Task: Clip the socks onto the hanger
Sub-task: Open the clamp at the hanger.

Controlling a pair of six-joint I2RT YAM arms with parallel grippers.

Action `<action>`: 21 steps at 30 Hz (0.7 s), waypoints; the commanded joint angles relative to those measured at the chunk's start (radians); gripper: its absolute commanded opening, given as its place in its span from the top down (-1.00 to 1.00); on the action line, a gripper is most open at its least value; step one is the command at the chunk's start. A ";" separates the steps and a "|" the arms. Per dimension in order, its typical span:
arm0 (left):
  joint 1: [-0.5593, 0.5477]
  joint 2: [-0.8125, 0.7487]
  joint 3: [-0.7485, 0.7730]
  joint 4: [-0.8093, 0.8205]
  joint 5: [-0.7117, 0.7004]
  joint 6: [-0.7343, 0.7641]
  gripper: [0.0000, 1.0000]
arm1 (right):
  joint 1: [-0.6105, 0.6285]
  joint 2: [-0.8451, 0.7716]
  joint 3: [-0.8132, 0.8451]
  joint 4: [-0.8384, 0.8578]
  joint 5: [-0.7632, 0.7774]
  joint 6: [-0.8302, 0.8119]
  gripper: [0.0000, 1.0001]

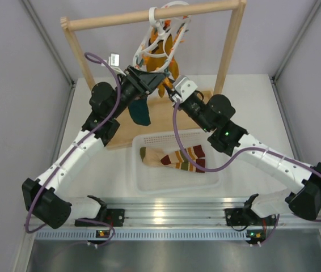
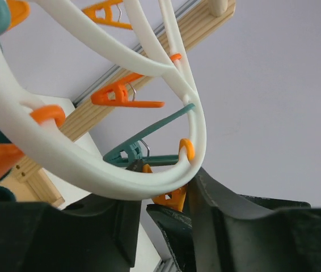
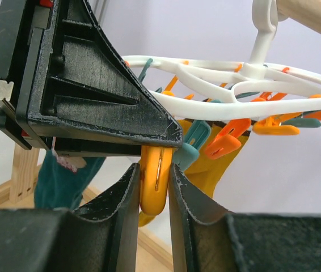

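One tight grip: right gripper point(image 3: 153, 170) on orange clip point(image 3: 153, 195); left gripper point(image 2: 161, 198) still closing, seemingly on hanger point(image 2: 121, 187).

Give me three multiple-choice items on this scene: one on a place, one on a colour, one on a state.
1. Where do the striped socks lie?
A. in the basket
B. over the rail
C. on the bare table

2. What colour is the clip between the right gripper fingers?
A. teal
B. orange
C. white

3. How is the right gripper?
A. wide open
B. shut on the clip
C. out of view

Answers:
1 A: the top view shows them inside the white basket's walls.
2 B: the right wrist view shows an orange clip.
3 B: both fingers press against the clip's sides.
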 commanded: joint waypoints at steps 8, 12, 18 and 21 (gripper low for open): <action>0.011 0.015 0.036 0.076 0.012 -0.013 0.99 | 0.023 -0.009 0.006 -0.061 -0.058 0.002 1.00; 0.025 0.019 0.036 0.075 0.020 0.002 1.00 | -0.018 -0.013 0.050 -0.225 -0.123 0.095 0.03; 0.029 0.030 0.028 0.075 0.037 0.068 1.00 | -0.178 -0.098 0.020 -0.443 -0.434 0.279 -0.70; 0.031 0.039 0.029 0.075 0.043 0.076 1.00 | -0.226 -0.144 -0.060 -0.552 -0.591 0.257 -0.82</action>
